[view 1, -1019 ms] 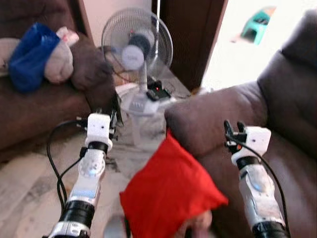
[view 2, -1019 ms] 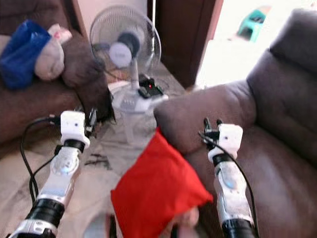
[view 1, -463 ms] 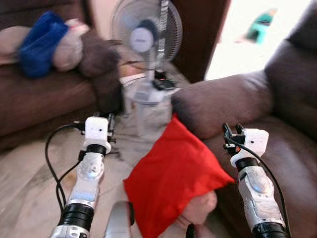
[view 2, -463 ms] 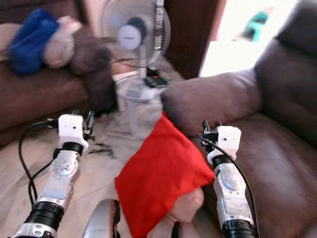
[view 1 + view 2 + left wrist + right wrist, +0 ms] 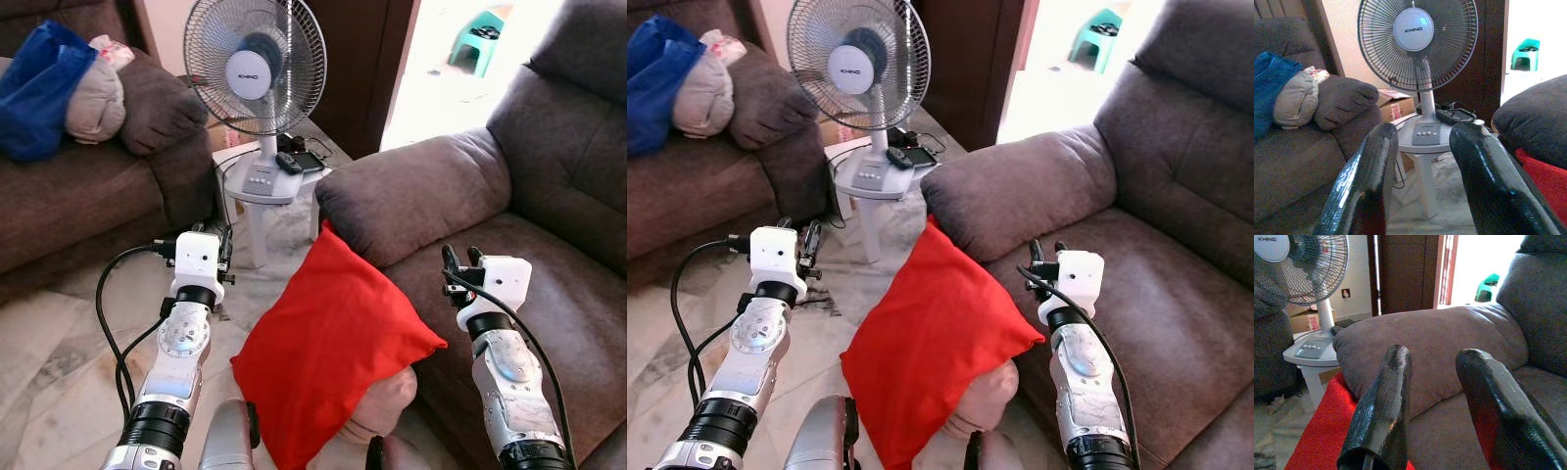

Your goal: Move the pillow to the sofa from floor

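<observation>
spanning the right side a grey-brown sofa [image 5: 549, 196], red pillow [image 5: 328, 343] propped upright against its armrest front, resting on a beige stuffed cushion, left gripper [image 5: 1420, 181] and right gripper [image 5: 1432, 401] raised either side, fingers apart, holding nothing, standing fan [image 5: 257, 69] behind

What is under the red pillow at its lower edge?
Under the red pillow a beige stuffed cushion shows at its lower right edge, propping it up beside the brown sofa's armrest. The pillow covers the rest of the cushion and the floor below.

"KHIND" on the fan [image 5: 1418, 29] hub
</observation>
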Controlling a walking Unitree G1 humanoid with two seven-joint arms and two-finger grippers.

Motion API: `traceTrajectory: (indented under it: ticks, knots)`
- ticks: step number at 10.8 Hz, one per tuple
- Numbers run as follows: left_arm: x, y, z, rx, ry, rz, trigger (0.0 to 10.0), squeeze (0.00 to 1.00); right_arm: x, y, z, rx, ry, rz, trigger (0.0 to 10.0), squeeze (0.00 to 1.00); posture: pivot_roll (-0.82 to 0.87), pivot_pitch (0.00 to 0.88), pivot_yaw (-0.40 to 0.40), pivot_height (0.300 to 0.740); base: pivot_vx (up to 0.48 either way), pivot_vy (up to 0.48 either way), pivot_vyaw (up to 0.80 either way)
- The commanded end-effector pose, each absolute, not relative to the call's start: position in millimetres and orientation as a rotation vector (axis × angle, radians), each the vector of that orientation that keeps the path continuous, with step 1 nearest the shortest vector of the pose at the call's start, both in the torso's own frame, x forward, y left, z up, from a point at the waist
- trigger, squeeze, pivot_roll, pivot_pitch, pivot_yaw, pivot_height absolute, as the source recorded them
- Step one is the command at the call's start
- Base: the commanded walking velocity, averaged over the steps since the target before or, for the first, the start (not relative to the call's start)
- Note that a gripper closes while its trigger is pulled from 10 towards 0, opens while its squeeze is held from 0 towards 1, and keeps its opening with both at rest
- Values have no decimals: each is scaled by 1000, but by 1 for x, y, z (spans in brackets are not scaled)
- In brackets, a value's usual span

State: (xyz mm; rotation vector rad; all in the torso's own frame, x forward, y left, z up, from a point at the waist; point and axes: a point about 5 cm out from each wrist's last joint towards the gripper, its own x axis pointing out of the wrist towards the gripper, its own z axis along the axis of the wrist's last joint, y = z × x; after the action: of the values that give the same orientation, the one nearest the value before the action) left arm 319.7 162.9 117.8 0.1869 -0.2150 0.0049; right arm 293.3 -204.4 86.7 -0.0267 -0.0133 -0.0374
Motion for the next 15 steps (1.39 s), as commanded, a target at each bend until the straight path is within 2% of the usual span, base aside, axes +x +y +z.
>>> traceTrajectory:
  ticks: [1, 2, 6, 8, 15]
  knots:
    - [322, 160, 124, 195, -235, -9, 10000, 0, 294, -205, 87, -24, -2, -35, 10000, 0, -9, 0, -43, 621, 0, 0, 0]
    - [322, 160, 125, 194, -236, -7, 10000, 0, 295, -204, 88, -28, -9, -32, 10000, 0, -9, 0, -44, 609, 0, 0, 0]
    - [321, 158, 124, 193, -232, -11, 10000, 0, 294, -205, 85, -39, 11, -39, 10000, 0, -11, 0, -50, 609, 0, 0, 0]
    - [321, 159, 124, 192, -232, -4, 10000, 0, 295, -203, 89, -30, -9, -27, 10000, 0, -9, 0, -55, 589, 0, 0, 0]
    - [320, 159, 124, 191, -233, 5, 10000, 0, 296, -199, 86, -29, 13, -5, 10000, 0, -10, 0, -58, 580, 0, 0, 0]
